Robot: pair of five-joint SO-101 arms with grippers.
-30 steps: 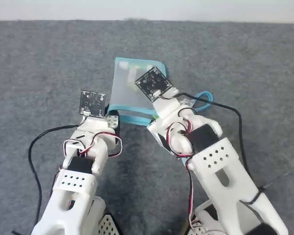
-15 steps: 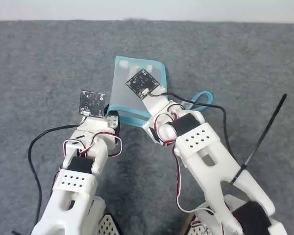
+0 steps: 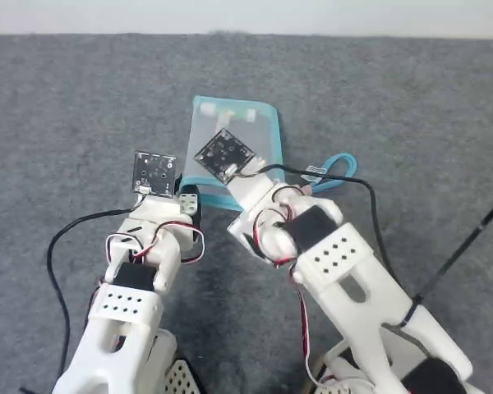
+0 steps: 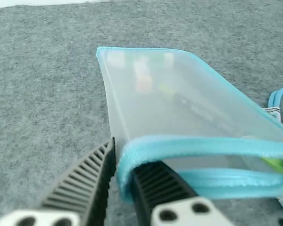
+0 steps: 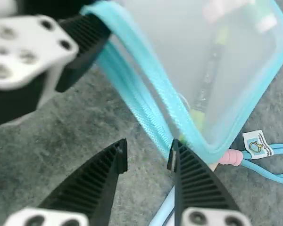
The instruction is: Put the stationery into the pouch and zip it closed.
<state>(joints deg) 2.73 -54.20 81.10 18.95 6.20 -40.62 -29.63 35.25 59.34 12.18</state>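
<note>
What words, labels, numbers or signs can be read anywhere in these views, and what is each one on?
On the white tag at the blue cord of the pouch: a small printed mark, too small to read.
On the pens inside the pouch: any print is blurred by the translucent wall.
No other text can be read.

Surface (image 3: 57, 107): grey, short-pile, felt-like covering; in the high view it spans from 9 o'clock to 3 o'clock and down to 6 o'clock. Pale strip (image 3: 246, 15): plain, off-white, bordering the surface at 12 o'clock. Light: soft, even, with faint shadows.
</note>
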